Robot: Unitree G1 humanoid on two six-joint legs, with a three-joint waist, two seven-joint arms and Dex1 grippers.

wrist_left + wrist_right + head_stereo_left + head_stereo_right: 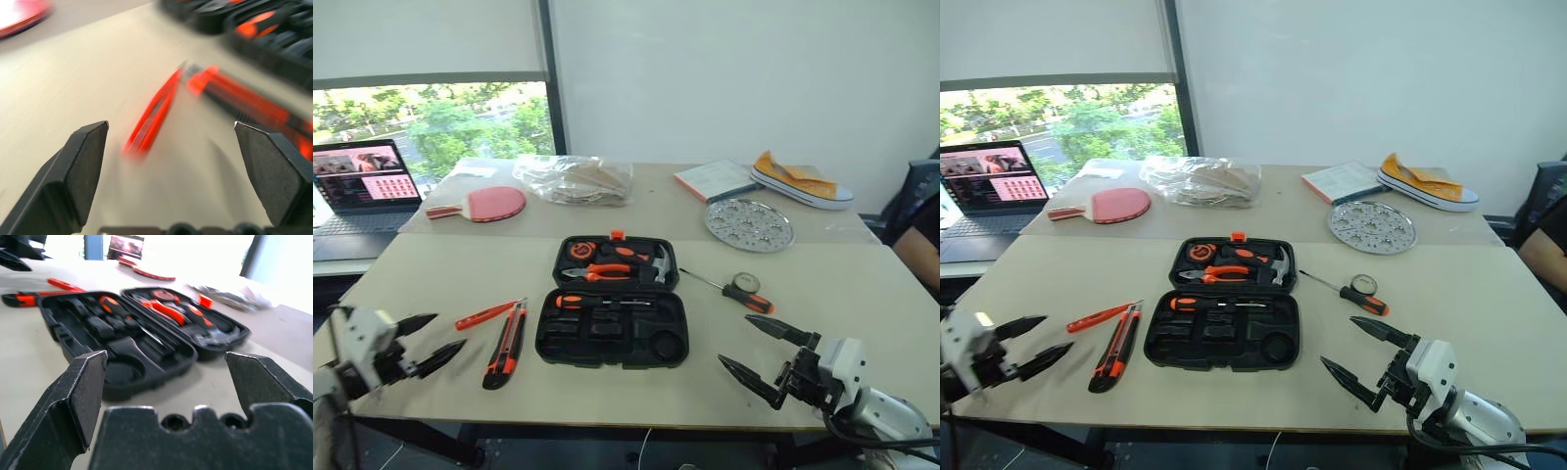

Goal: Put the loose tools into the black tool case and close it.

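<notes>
The case [612, 313] lay open in the middle of the desk [862, 333], its lid half already holding pliers and a hammer, its near half holding one screwdriver with several slots bare. Still loose were the knife [505, 345] and a slim orange tool [487, 314] side by side left of the case, plus a screwdriver [734, 292] and a roll of tape touching each other to its right. The main risk, as I judged it, lay on the left: knife and orange tool sat so near one another that a grab for one could nudge or drag the other, or pinch both at once — and the knife, long and flat, could pivot in a tip grip and miss its slot. On the right, lifting the screwdriver might roll the tape away. A tool seated proud of its slot would also stop the lid closing. The left pincer [431, 341] stood wide apart near the desk's left edge, holding nothing and touching nothing, aimed toward the knife. The right pincer [766, 358] was likewise spread wide and empty — hovering near the case's right front corner, clear of everything.
</notes>
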